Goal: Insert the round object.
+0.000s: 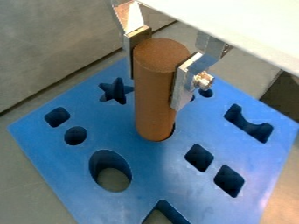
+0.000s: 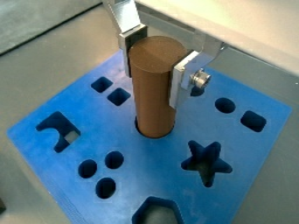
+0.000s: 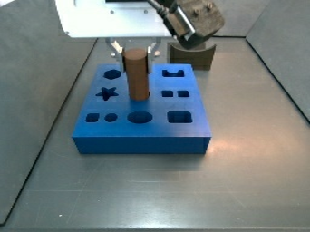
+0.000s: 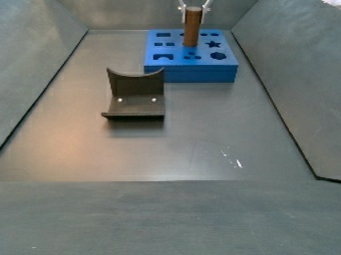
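Observation:
The round object is a tall brown cylinder peg (image 1: 156, 92), also in the other wrist view (image 2: 156, 87). It stands upright over the middle of the blue block (image 1: 70, 166) (image 2: 260, 157). Its lower end sits in a round hole there, and a dark rim shows around its base. My gripper (image 1: 162, 61) (image 2: 156, 59) is shut on the peg's upper part, one silver finger on each side. In both side views the peg (image 3: 138, 80) (image 4: 192, 32) rises from the block (image 3: 140, 138) (image 4: 213, 70) under the gripper (image 3: 138, 53) (image 4: 192, 10).
The blue block has several other cut-outs: a star (image 2: 205, 161), a large oval hole (image 1: 111, 171), small squares (image 1: 200, 157) and a notched slot (image 1: 250, 122). The dark fixture (image 4: 134, 96) (image 3: 191, 56) stands on the grey floor apart from the block. Grey walls enclose the floor.

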Tool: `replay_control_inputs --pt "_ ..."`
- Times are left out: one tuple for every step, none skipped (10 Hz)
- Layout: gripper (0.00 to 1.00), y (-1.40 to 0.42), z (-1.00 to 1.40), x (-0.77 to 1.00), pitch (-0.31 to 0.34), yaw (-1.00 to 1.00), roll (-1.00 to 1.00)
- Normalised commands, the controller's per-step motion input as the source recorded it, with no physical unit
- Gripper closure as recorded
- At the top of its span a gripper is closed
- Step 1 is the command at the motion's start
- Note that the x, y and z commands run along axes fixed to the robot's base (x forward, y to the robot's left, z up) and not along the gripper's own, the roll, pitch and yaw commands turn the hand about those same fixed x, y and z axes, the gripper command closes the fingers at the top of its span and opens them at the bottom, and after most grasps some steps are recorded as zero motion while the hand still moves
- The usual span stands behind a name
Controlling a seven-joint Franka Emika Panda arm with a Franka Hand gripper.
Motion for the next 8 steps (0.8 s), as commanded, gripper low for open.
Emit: replay_control_inputs --pt "1.00 0.00 -0.60 0.01 -0.076 0.00 0.04" --pt "1.00 0.00 -0.41 0.03 -0.044 0.00 0.08" --pt "1.00 0.00 -0.37 0.00 -0.080 0.00 0.03" --pt "1.00 0.00 -0.40 0.00 -0.066 0.00 0.02" --pt "1.00 0.00 -0.55 0.00 -0.093 0.00 0.05" --pt "1.00 0.00 -0.46 0.00 -0.074 0.00 0.01" --pt "1.00 0.06 0.00 0.00 0.000 0.00 -0.04" --pt "1.00 0.00 0.00 0.00 0.000 0.00 0.00"
